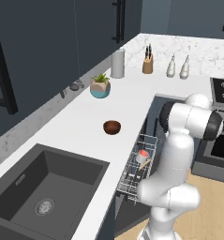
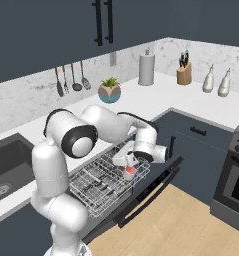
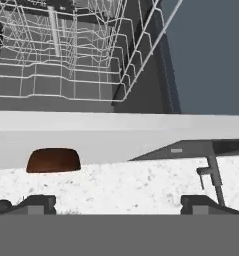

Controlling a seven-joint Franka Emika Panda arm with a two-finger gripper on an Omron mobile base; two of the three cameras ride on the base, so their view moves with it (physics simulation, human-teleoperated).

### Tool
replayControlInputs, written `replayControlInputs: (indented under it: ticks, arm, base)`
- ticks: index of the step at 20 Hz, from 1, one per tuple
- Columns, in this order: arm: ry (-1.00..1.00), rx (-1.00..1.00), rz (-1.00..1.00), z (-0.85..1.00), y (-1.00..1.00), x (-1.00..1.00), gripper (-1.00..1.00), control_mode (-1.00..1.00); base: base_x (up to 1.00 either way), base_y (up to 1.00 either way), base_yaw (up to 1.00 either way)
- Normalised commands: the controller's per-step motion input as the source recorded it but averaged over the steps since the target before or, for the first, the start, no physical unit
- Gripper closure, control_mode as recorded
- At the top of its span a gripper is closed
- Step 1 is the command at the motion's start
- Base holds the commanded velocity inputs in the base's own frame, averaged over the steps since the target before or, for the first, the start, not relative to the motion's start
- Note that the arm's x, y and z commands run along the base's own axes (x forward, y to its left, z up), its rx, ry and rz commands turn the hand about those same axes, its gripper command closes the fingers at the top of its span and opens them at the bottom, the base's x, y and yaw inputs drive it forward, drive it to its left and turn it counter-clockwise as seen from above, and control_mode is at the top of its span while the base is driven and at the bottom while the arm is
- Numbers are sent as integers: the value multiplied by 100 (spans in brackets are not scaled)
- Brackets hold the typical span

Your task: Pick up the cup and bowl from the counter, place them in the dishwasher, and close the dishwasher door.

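Bowl (image 1: 112, 127) on worktop (image 1: 80, 126), well left of rack (image 1: 132, 180); cup (image 1: 142, 156) already in rack. Right base view: tool (image 2: 129, 167) over cup (image 2: 129, 173) in rack (image 2: 98, 185), empty. Hand view: fingertips (image 3: 38, 204) spread wide, nothing held; bowl (image 3: 53, 160) beyond left fingertip, across worktop edge.

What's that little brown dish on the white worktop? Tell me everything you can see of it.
The bowl is small, round, shallow and plain, dark reddish-brown with a smooth, glossy look. It sits upright and empty on the counter, between the sink and the potted plant, touching nothing else. The hand view shows its side.
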Motion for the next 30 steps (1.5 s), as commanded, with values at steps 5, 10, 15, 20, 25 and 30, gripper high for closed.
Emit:
replayControlInputs:
  ticks: [5, 10, 15, 20, 25, 30]
  arm:
    - [-38, -23, 30, 92, 54, -6, -100, -100]
    - [-26, -29, 35, 48, 57, 6, -100, -100]
    - [-12, -34, 28, 1, 53, 13, -100, -100]
    - [-6, -28, 21, -4, 31, 32, -100, -100]
    - [-3, -20, 10, -27, 6, 29, -100, -100]
    - [-7, -11, 2, -31, 6, 34, -100, -100]
  base:
    - [0, 0, 0]
    - [0, 0, 0]
    - [0, 0, 0]
    - [0, 0, 0]
    - [0, 0, 0]
    - [0, 0, 0]
